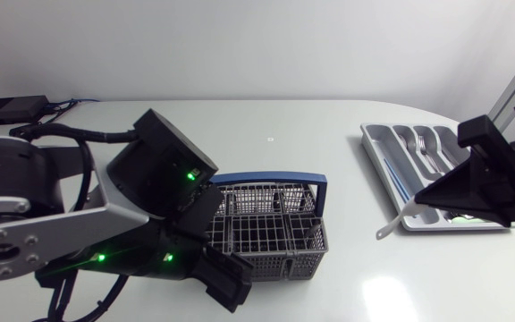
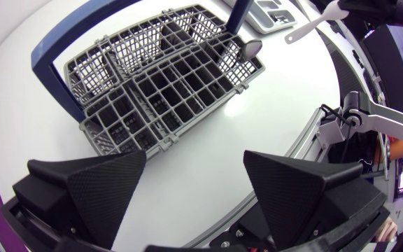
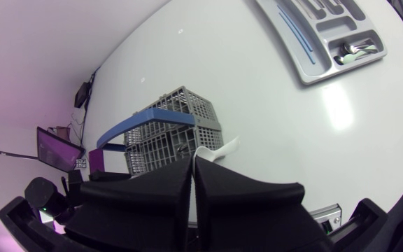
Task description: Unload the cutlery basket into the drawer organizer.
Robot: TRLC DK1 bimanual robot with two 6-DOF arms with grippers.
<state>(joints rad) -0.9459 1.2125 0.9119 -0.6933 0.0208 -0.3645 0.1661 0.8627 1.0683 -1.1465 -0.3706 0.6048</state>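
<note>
The right gripper (image 1: 416,201), fingers clamped on a white utensil (image 1: 392,228) jutting past their tips, seems mid-carry and next needs lowering it into a drawer organizer (image 1: 378,161) compartment, while the left gripper (image 2: 194,164) fingers stand apart, the cutlery basket (image 2: 166,77) ahead of them.

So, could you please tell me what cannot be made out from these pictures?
- Head view: the left arm covers the cutlery basket's left side; contents there hidden.
- Head and right wrist views: the right tool hides the white utensil's held end; spoon or fork unclear.
- Head view: the right arm covers part of the organizer; in the right wrist view its contents are too small.
</note>
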